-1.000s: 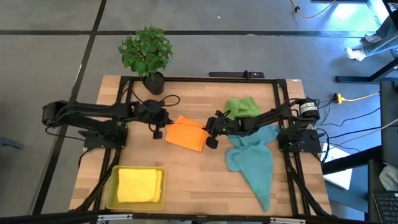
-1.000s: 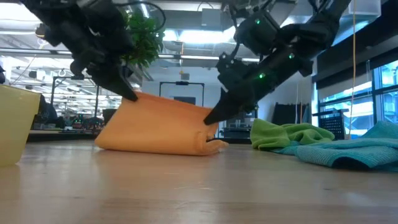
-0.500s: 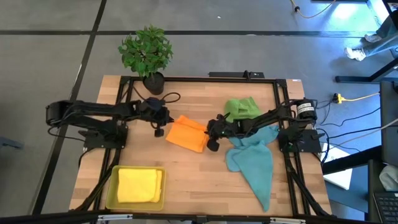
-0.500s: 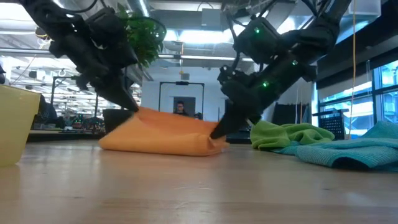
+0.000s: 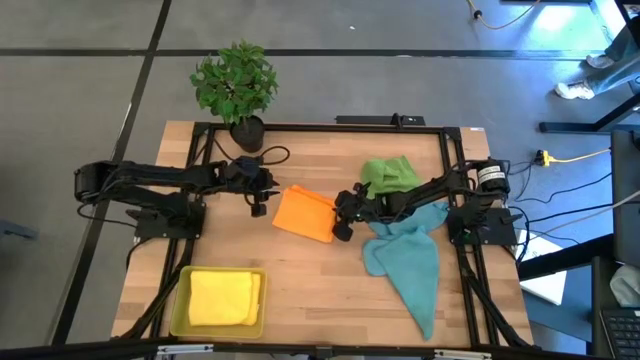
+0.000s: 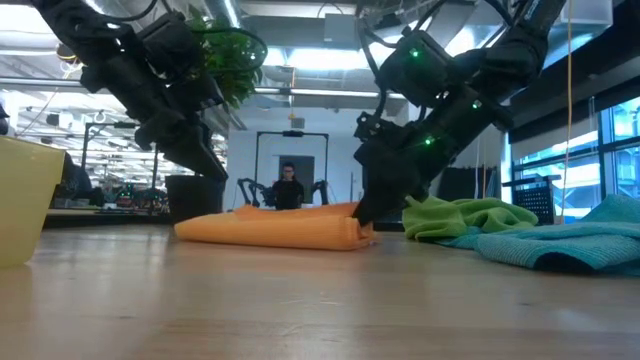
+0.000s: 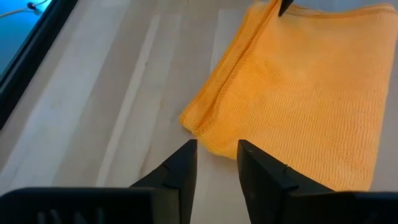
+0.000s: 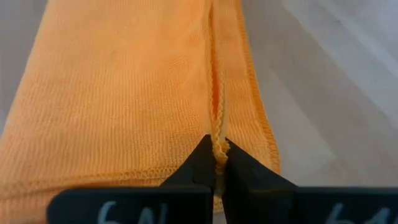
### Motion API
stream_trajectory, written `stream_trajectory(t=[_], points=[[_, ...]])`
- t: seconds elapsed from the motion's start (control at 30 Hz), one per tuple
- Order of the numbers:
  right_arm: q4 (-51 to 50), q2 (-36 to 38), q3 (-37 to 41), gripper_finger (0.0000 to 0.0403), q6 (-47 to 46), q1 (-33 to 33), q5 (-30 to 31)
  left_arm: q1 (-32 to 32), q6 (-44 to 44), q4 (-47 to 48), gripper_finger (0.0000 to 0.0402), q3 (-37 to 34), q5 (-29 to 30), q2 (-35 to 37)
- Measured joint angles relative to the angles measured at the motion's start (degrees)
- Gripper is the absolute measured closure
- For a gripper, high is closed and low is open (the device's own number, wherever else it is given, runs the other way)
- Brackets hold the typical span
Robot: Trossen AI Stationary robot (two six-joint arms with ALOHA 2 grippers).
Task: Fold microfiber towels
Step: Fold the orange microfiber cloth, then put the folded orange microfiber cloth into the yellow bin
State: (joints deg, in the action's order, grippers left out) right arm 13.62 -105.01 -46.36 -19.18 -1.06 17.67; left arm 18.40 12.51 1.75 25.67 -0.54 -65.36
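Observation:
An orange towel [image 5: 305, 213] lies folded and flat on the middle of the table; it also shows in the low view [image 6: 270, 228]. My left gripper [image 7: 217, 145] stands open just off the towel's left end [image 5: 258, 207], a little above it, touching nothing. My right gripper [image 8: 217, 148] is shut on the towel's right end [image 5: 342, 218]. A green towel [image 5: 388, 173] lies crumpled at the far right. A teal towel [image 5: 410, 262] is spread toward the near right. A yellow towel [image 5: 222, 297] lies folded in a yellow tray [image 5: 180, 305]. My right gripper pinches the hemmed edge of the orange towel's upper layer [image 8: 217, 127] between its two fingertips, at the towel's right end. The fingers come from the table's right, slanting down. The towel lies flat and slack on the table [image 6: 330, 236].
A potted plant [image 5: 235, 85] stands at the far left corner, with a black cable [image 5: 270, 158] beside it. The yellow tray sits at the near left corner [image 6: 25, 200]. A person shows in the room beyond the table [image 6: 288, 185]. Bare wood lies between the tray and the teal towel.
Both grippers have sunk with the orange towel. It stood up as a hump between them and now lies flat, its upper layer laid over the lower. My left gripper has opened and let go of the towel's left end. My right gripper has stayed shut on the right end.

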Motion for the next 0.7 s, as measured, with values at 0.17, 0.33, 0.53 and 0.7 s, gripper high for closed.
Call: stream_trajectory(t=[0.17, 0.33, 0.53, 0.7], points=[[0.1, 0.0, -0.1, 0.0349, 0.2, 0.1, 1.4, -1.0, -0.1, 2.2, 0.0296, 1.4, 0.0, 0.3], [-0.9, 1.0, -0.6, 0.0299, 1.4, 0.1, 2.3, -3.2, -0.1, 6.7, 0.0296, 5.9, 0.0, 3.4], [-10.6, 4.8, -2.6, 0.0258, 0.0, 0.1, 6.2, -5.7, -1.6, 7.0, 0.0298, 7.3, -0.4, 7.9], [-12.0, 8.9, -2.7, 0.0252, 0.6, -0.4, 7.3, -9.3, -3.6, 9.8, 0.0298, 7.2, -1.1, 15.1]])
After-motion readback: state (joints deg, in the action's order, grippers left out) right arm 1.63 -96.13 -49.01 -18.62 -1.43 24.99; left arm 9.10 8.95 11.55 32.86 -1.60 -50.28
